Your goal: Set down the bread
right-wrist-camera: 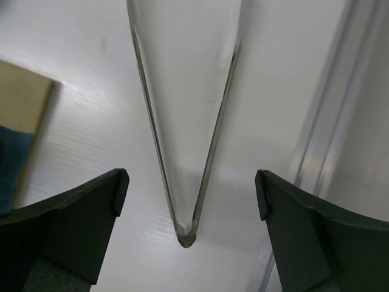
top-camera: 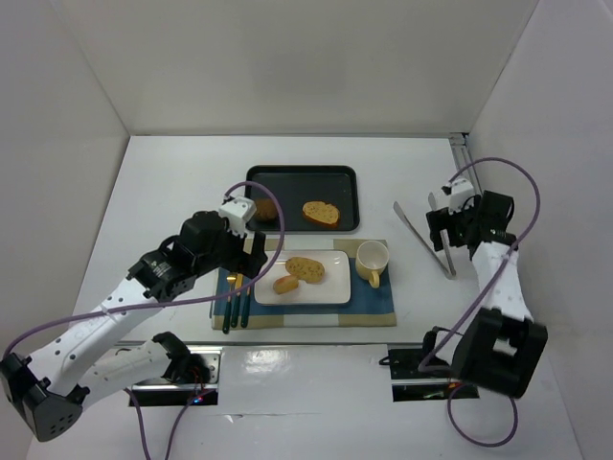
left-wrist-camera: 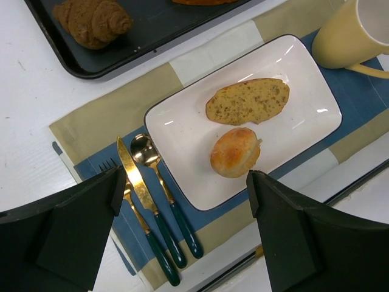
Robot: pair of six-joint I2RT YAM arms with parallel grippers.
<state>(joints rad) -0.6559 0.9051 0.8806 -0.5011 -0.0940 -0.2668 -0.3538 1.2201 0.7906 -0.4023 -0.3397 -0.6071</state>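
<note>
White tabletop surface [top-camera: 172,172] carried everything. A blue-and-beige checked placemat [top-camera: 374,311] lay beneath the left gripper [left-wrist-camera: 185,182], and a black rectangular tray [top-camera: 287,192] sat just beyond that gripper. A white rectangular plate [left-wrist-camera: 304,103] rested on the placemat directly below it.

The left gripper was spread wide with nothing between its fingers [left-wrist-camera: 79,225]. The right gripper [right-wrist-camera: 191,182] was also spread wide. It hung over a pair of metal tongs [right-wrist-camera: 185,234] that lay flat on the surface, their closed end between the fingers with a gap on each side.

A pale yellow mug [top-camera: 372,259] stood on the placemat, right of the left gripper. On the plate under that gripper lay an oval seeded bread slice [left-wrist-camera: 248,100] and a round golden bun [left-wrist-camera: 235,152], almost touching. A brown swirled pastry [left-wrist-camera: 91,21] and a toasted slice [top-camera: 321,213] were on the tray. A gold knife [left-wrist-camera: 135,176] and a gold spoon [left-wrist-camera: 146,152], both with green handles, lay beside the plate near the gripper's left finger.
</note>
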